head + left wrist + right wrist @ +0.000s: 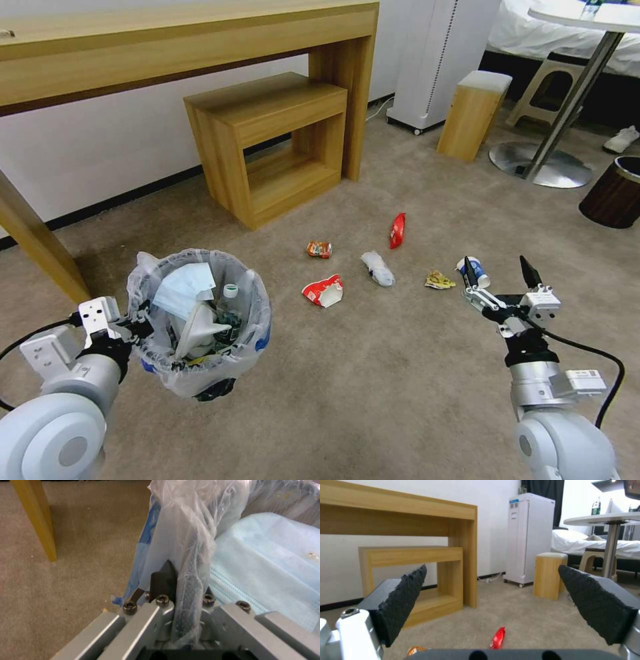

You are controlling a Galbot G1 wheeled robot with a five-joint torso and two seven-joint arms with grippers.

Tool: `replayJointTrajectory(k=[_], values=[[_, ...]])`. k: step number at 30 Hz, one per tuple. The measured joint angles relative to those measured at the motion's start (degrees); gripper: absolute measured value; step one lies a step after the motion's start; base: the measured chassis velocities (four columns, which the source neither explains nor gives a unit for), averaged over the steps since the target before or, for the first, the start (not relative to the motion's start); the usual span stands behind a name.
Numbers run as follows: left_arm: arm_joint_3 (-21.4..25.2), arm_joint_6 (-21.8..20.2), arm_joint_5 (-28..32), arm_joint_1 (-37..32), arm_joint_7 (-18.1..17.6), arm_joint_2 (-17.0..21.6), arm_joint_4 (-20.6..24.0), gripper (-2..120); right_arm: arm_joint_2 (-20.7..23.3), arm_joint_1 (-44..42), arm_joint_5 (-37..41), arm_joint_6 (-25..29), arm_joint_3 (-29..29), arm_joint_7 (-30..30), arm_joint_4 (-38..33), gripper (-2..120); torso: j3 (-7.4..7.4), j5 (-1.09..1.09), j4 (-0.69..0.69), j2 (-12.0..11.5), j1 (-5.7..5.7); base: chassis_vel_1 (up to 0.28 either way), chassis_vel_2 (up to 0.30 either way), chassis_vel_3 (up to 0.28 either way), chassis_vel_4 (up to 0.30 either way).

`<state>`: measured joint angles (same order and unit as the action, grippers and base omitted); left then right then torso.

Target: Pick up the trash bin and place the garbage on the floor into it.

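The trash bin [200, 333], blue and white with a crinkly clear bag, is gripped at its left rim by my left gripper [142, 327]. In the left wrist view the left gripper [186, 587] is shut on the bagged rim [190, 555]. A pale-blue mask [183, 287] [266, 562], a green-labelled bottle [230, 313] and a white slipper [197, 330] lie inside. On the beige floor [373, 373] lie a crushed can [319, 249] [414, 650], a red wrapper [397, 231] [497, 638], a red-white crushed cup [323, 291], a white crumpled plastic bag, a yellow wrapper [439, 280] and a blue-white cup [475, 272]. My right gripper [501, 270] [493, 597] hangs open beside the blue-white cup.
A wooden desk [167, 47] with a low shelf unit [273, 143] stands along the back wall, and its leg [40, 247] [36, 522] is close to the bin. Farther right are a white appliance [440, 60], a wooden stool [473, 113], a round table's base [540, 163] and a dark brown bin [613, 193].
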<state>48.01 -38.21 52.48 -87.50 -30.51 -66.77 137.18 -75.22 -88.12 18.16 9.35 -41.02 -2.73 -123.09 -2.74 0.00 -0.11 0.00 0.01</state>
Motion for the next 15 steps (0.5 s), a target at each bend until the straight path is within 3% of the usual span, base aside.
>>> replayJointTrajectory(k=[8, 15], values=[[-0.1, 0.0, -0.1, 0.4, 0.2, -0.1, -0.3, 1, -0.1, -0.1, 0.2, 0.8, 0.1, -0.7, 0.5, 100, 0.01, 0.00, 0.00, 0.0, 0.00, 0.000, 0.000, 0.000, 0.000], [-0.1, 0.0, -0.4, 0.5, 0.6, -0.3, -0.2, 1, 0.1, -0.2, 0.3, 1.2, -0.1, -0.8, 0.9, 100, 0.01, 0.02, -0.01, 0.0, 0.00, -0.126, 0.098, 0.103, -0.114]])
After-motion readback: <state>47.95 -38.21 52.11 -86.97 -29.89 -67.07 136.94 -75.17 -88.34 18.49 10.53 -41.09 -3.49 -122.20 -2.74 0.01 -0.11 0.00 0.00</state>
